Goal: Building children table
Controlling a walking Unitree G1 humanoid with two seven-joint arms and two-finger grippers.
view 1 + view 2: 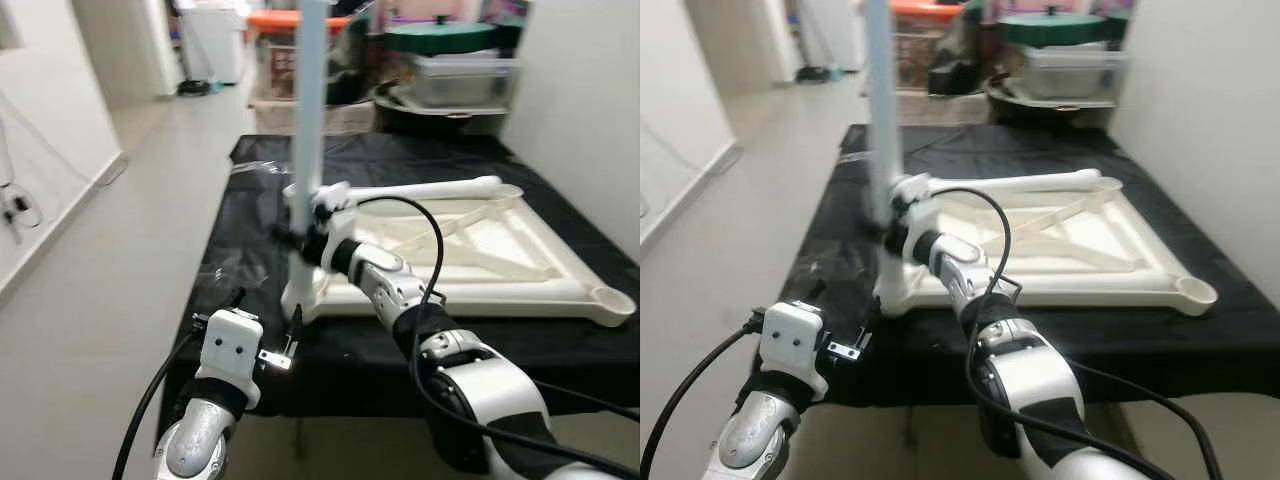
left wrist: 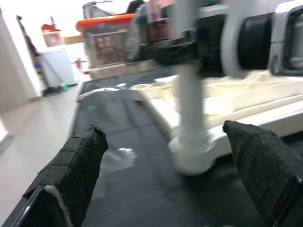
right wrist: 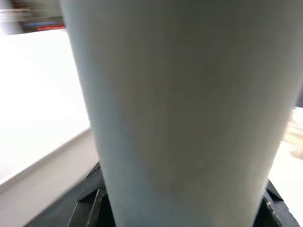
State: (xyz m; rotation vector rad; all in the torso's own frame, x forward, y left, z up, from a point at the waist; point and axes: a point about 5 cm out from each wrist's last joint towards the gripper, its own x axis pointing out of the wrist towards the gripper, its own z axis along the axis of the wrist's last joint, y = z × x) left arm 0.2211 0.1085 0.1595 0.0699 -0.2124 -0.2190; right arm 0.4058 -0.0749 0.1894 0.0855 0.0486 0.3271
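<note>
The upright table leg [image 1: 308, 110] is cut off by the upper edge in both eye views, so its top end cannot be seen. In the right wrist view the leg [image 3: 189, 109] is blurred, and the right gripper's fingers [image 3: 90, 201] are mostly hidden behind it. The finger bases of the left gripper [image 2: 175, 175] are cut off by the lower edge of the left wrist view. The storage boxes [image 1: 300, 55] beyond the bench [image 1: 250, 260] are blurred; their contents cannot be told. The leg socket [image 1: 300, 300] is not hidden by the right arm [image 1: 400, 290].
</note>
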